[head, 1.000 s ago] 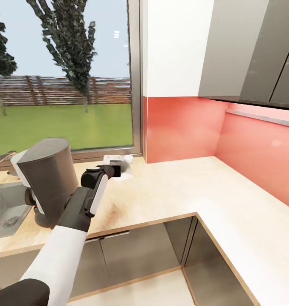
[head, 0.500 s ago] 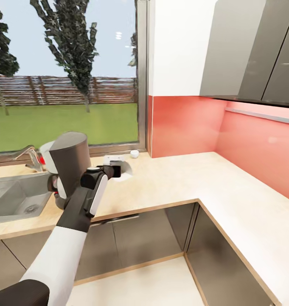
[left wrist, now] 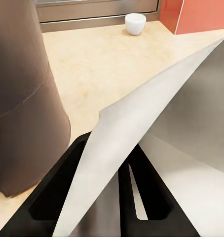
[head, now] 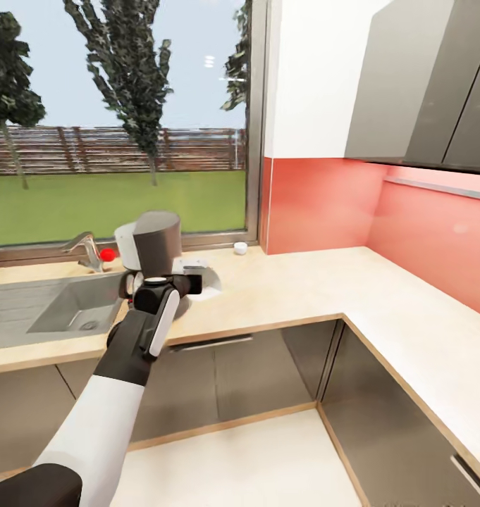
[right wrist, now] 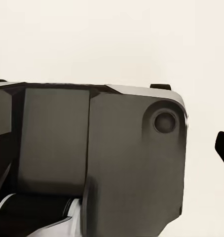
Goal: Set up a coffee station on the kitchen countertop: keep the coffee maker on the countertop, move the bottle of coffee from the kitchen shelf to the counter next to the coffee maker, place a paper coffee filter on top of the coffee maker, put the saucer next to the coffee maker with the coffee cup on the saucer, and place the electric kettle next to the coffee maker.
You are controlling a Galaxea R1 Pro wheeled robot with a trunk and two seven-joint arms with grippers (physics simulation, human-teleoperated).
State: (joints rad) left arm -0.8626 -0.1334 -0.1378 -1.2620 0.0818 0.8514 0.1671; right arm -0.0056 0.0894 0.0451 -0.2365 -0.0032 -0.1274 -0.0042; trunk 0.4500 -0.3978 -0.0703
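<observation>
The coffee maker [head: 154,245], a tall dark grey machine, stands on the light wood kitchen countertop [head: 296,289] beside the sink. My left gripper [head: 192,283] is held just to its right at about mid-height, shut on a white paper coffee filter [head: 204,279]. In the left wrist view the filter [left wrist: 141,128] is a large pale sheet pinched between the black fingers [left wrist: 57,192], with the coffee maker [left wrist: 23,98] close beside it. The small white coffee cup [head: 240,248] sits on the counter by the window corner, and also shows as the cup [left wrist: 135,23].
A grey inset sink [head: 56,310] with a faucet [head: 81,250] lies left of the coffee maker, a small red object [head: 107,254] behind it. The counter turns along the red wall [head: 423,239]. Grey cabinets [head: 423,77] hang above. The right wrist view shows a dark robot housing [right wrist: 102,158].
The camera has pulled back and turned, so the coffee maker and counter look smaller and farther off. The cup and faucet now show more clearly. My left gripper still holds the filter.
</observation>
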